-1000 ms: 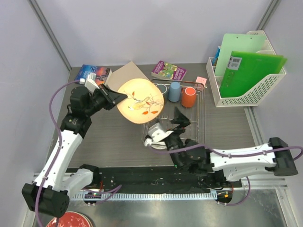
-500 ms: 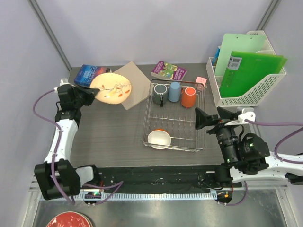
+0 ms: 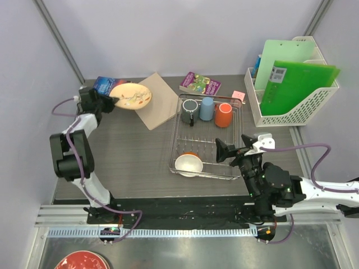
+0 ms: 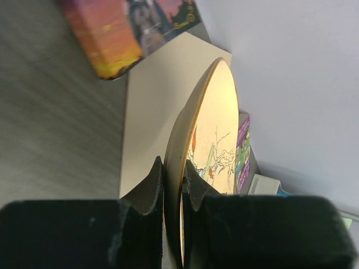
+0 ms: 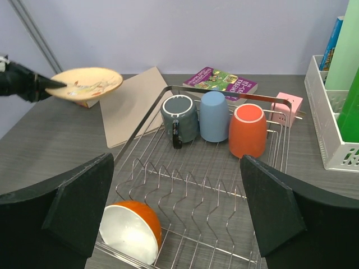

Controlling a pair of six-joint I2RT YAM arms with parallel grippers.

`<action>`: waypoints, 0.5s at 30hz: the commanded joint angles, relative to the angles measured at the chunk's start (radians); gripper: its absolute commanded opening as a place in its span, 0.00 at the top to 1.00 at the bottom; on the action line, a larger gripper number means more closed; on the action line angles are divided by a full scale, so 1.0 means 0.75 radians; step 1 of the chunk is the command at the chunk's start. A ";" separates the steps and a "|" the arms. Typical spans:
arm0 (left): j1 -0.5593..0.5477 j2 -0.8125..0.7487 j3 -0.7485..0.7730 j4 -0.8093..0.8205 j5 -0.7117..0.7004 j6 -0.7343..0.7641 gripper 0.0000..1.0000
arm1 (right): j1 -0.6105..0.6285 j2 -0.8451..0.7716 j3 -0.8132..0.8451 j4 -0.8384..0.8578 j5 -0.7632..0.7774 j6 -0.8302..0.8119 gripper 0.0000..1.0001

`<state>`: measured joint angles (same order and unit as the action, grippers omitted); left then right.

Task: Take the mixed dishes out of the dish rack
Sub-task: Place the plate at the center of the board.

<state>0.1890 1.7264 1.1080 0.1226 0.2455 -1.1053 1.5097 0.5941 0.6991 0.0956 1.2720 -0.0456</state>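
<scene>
Top: my left gripper is clamped on the speckled plate at the table's 10 o'clock, my right gripper is wide open and empty at the dish rack's 4 o'clock; left wrist: fingers pinch the plate rim; right wrist: mug, blue cup and orange cup at the rack's 12, bowl at 7.

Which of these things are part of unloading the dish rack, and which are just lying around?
Job: rack, mug, blue cup, orange cup, bowl, speckled plate.
Lying about: blue book, purple book, board, pink block, file basket, red plate.
</scene>
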 commanded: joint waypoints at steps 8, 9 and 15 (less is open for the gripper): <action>-0.017 0.318 0.317 0.553 -0.051 -0.154 1.00 | -0.002 0.038 0.021 0.010 0.022 0.091 0.00; -0.003 0.349 0.302 0.599 -0.059 -0.189 0.99 | -0.002 0.020 0.013 0.012 0.024 0.098 0.00; 0.069 0.508 0.398 0.665 -0.063 -0.236 0.99 | -0.002 0.003 0.007 -0.011 0.083 0.037 0.00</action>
<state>0.2066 2.0796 1.3182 0.3939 0.2031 -1.1980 1.5097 0.6025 0.6991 0.0738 1.2728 -0.0162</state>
